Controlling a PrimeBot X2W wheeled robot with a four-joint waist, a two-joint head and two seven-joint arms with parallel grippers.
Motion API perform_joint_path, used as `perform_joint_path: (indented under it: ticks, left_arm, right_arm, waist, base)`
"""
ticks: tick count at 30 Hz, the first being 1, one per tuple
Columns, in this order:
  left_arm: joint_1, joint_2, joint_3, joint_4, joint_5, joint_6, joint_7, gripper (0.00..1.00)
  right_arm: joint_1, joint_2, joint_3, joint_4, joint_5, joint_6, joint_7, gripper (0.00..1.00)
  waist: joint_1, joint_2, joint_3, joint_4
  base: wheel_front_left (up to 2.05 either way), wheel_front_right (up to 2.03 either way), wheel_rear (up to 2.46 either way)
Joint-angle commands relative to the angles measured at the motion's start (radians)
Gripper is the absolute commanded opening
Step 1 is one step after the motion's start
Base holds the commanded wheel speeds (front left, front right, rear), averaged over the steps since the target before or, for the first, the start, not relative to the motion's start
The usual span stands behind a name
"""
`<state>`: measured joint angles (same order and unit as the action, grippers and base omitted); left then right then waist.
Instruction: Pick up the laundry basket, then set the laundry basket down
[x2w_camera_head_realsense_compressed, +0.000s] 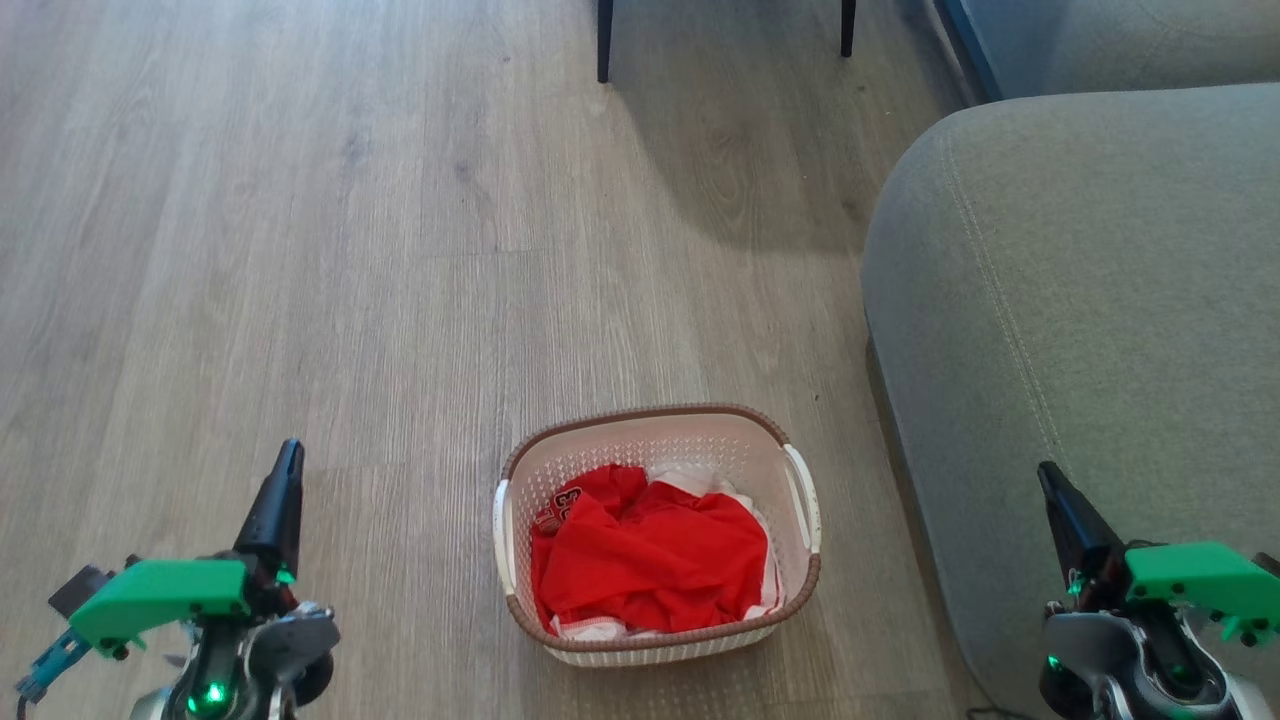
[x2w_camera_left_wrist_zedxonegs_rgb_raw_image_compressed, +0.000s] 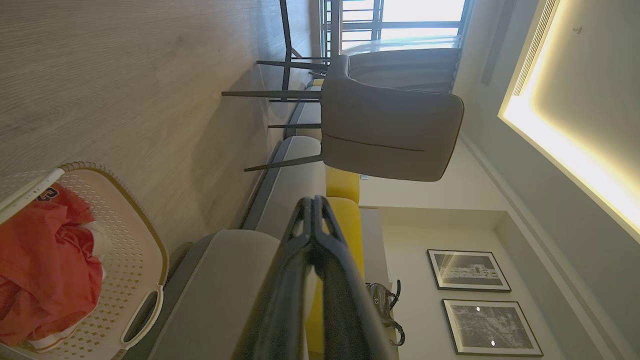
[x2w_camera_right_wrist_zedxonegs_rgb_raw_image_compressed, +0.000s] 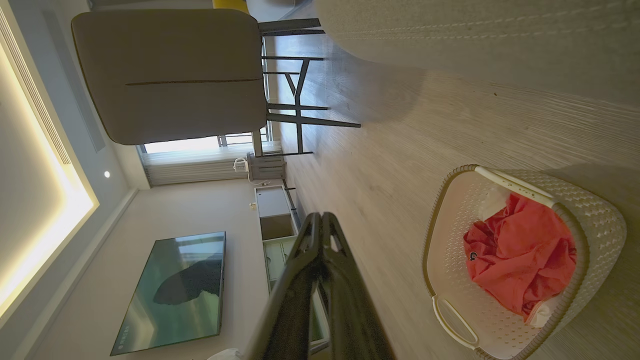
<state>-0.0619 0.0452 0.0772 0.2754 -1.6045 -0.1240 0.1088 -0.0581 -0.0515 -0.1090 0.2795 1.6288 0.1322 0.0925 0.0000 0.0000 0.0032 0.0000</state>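
On the wood floor (x2w_camera_head_realsense_compressed: 350, 250), low centre in head view, the laundry basket (x2w_camera_head_realsense_compressed: 650, 445) sits upright, just beside the grey sofa (x2w_camera_head_realsense_compressed: 1080, 300) to its right, red clothing (x2w_camera_head_realsense_compressed: 650, 560) heaped inside. Left gripper (x2w_camera_head_realsense_compressed: 290, 450) at lower left, fingers pressed together, gripping nothing, well apart from the basket's left handle (x2w_camera_head_realsense_compressed: 503, 540). Right gripper (x2w_camera_head_realsense_compressed: 1045, 475) at lower right over the sofa edge, fingers also pressed together, empty, apart from the basket. Dark chair legs (x2w_camera_head_realsense_compressed: 604, 40) at top, well behind the basket
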Motion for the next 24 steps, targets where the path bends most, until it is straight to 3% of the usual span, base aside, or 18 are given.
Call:
perform_joint_path:
  ticks: [1, 24]
  left_arm:
    - [-0.046, 0.005, 0.037, -0.03, -0.004, -0.007, 0.005, 0.0]
    - [-0.046, 0.005, 0.037, -0.03, -0.004, -0.007, 0.004, 0.0]
  right_arm:
    - [-0.048, -0.013, 0.014, -0.036, -0.004, -0.002, 0.005, 0.0]
    - [-0.049, -0.009, 0.009, -0.035, -0.009, -0.002, 0.009, 0.0]
  waist:
    - [0.0, 0.0, 0.0, 0.0]
    - [0.0, 0.0, 0.0, 0.0]
  base:
    - [0.0, 0.0, 0.0]
    - [0.0, 0.0, 0.0]
